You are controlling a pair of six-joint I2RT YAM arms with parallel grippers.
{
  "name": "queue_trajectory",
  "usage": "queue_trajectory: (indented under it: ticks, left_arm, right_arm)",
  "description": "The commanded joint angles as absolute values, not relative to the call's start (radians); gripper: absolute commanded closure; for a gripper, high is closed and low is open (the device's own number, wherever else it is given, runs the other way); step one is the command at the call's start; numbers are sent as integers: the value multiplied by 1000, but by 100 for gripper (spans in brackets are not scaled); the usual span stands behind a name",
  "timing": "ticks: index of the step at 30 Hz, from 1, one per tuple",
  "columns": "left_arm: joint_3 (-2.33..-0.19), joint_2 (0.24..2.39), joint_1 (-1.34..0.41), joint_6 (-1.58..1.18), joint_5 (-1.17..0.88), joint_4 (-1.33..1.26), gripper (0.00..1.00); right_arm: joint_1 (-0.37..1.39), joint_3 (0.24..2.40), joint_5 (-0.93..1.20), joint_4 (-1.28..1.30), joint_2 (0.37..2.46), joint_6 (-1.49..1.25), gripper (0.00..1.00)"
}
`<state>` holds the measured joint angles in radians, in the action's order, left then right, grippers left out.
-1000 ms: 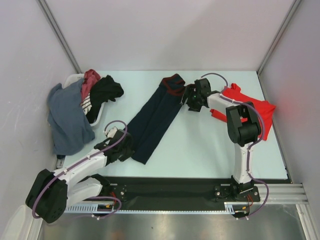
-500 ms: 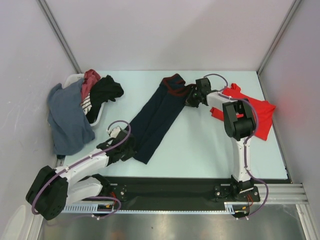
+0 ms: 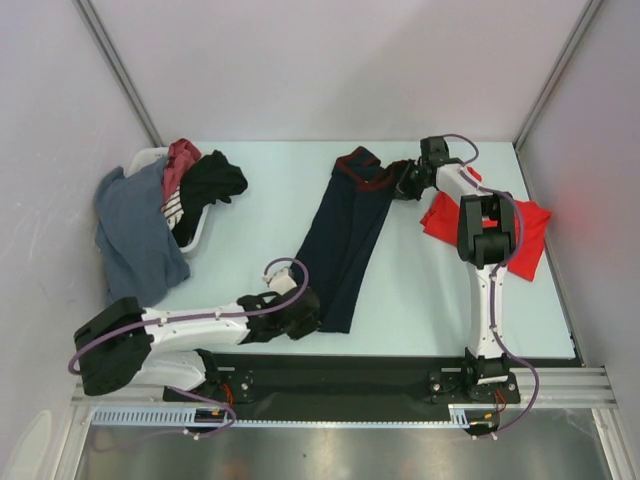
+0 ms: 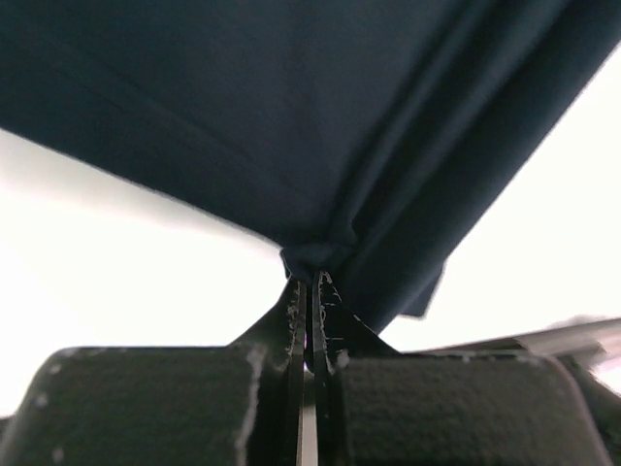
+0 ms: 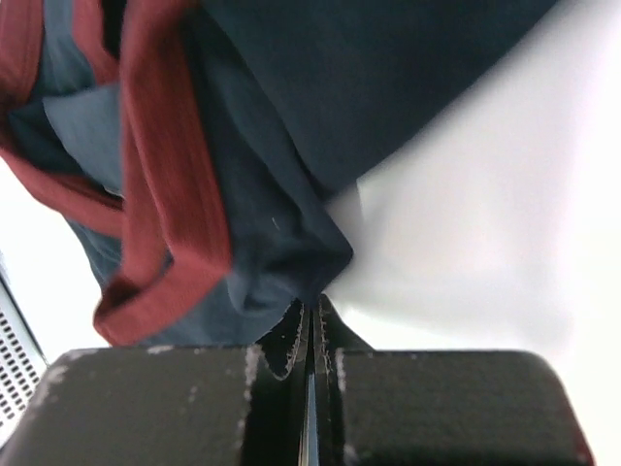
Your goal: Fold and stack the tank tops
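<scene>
The navy tank top (image 3: 350,240) with maroon trim lies as a long folded strip, slanting from the far middle of the table toward the near edge. My left gripper (image 3: 308,312) is shut on its near hem (image 4: 320,254). My right gripper (image 3: 400,186) is shut on the far end beside the maroon neck trim (image 5: 170,184), pinching the navy cloth (image 5: 291,252). The red tank top (image 3: 525,235) lies flat at the right, partly under the right arm.
A white basket (image 3: 195,230) at the far left holds a heap of clothes, with a grey-blue garment (image 3: 135,240) hanging over its side onto the table. Side walls stand close on left and right. A black strip runs along the near edge (image 3: 350,372).
My right gripper closed on the navy top's far end. Both grippers then carried the strip rightward, and it now lies steeper and nearer the middle.
</scene>
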<state>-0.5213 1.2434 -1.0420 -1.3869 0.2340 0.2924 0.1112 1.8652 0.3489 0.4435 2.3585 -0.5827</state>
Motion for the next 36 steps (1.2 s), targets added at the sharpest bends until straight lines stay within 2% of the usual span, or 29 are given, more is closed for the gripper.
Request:
queue_trajectory:
  ticks: [1, 5, 6, 7, 9, 11, 15, 21, 27, 36]
  left_arm:
    - [-601, 1290, -1178, -1593, 254, 377, 98]
    - [-713, 1394, -1265, -1657, 295, 449, 85]
    - [-736, 1407, -1266, -1652, 296, 460, 68]
    - [-742, 1414, -1266, -1645, 298, 484, 55]
    - [-739, 1405, -1266, -1634, 317, 502, 32]
    - [-729, 1372, -1267, -1621, 350, 535, 25]
    - [-692, 1267, -1264, -1612, 432, 638, 25]
    - [-725, 1138, -1262, -1367, 476, 637, 27]
    - [-739, 1097, -1259, -1189, 437, 502, 28]
    - [-732, 1097, -1215, -1120, 390, 489, 29]
  right_arm:
    - [87, 2040, 302, 466, 2414, -505, 100]
    - [103, 2097, 310, 489, 2442, -506, 97]
    - [104, 2095, 307, 486, 2439, -508, 90]
    - [104, 2085, 305, 483, 2434, -508, 87]
    - [101, 2076, 301, 473, 2424, -506, 78]
    - [101, 2075, 299, 475, 2422, -502, 73]
    - [103, 2063, 287, 511, 2393, -494, 64]
    - [138, 1953, 132, 540, 2246, -460, 47]
    - [244, 1962, -73, 621, 2152, -413, 43]
    - [386, 2121, -167, 706, 2261, -413, 41]
